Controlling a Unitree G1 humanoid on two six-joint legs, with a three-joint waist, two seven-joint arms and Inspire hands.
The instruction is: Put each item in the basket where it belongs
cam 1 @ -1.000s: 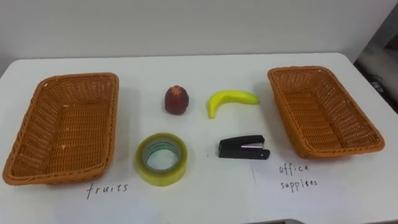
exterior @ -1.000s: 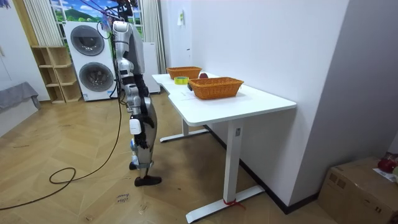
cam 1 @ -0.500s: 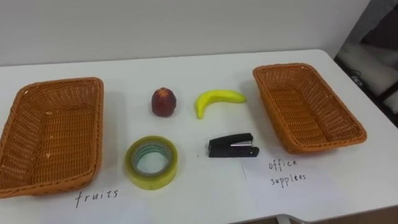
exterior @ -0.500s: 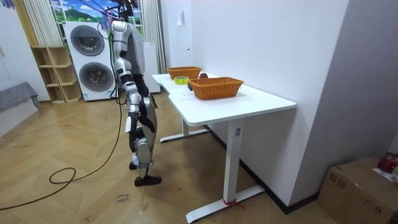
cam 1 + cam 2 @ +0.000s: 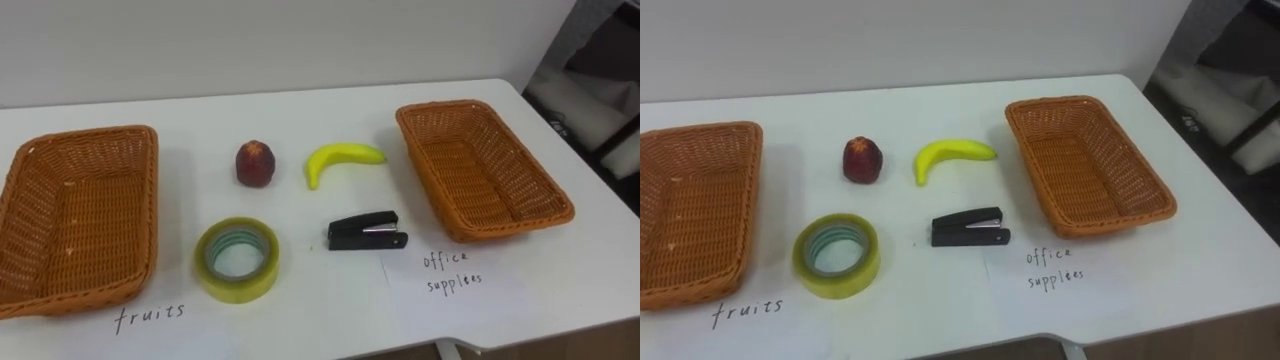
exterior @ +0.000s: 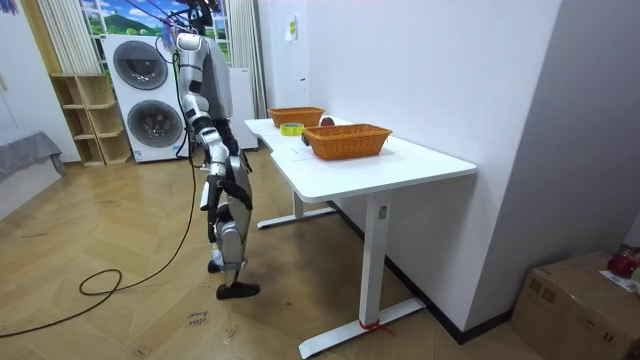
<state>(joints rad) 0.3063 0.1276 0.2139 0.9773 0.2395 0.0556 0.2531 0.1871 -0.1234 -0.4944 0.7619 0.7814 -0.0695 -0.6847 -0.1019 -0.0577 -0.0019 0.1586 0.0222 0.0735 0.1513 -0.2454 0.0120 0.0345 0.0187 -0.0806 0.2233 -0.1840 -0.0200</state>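
Between two brown wicker baskets on a white table (image 5: 300, 110) lie a red peach (image 5: 255, 163), a yellow banana (image 5: 340, 160), a roll of yellowish tape (image 5: 237, 260) and a black stapler (image 5: 367, 231). The left basket (image 5: 80, 220), marked "fruits", holds nothing. The right basket (image 5: 480, 170), marked "office supplies", holds nothing either. In the room view I stand at the table's long side, and my right hand (image 6: 214, 196) hangs low by my thigh, away from the table.
A handwritten paper label (image 5: 452, 272) lies in front of the right basket. The table's front edge runs just below the labels. In the room view, washing machines (image 6: 150, 95) and a wooden shelf (image 6: 88, 120) stand behind me.
The eye view has shifted to the right, so the whole scene slid left. Nothing on the table has moved. In the room view my right arm moved.
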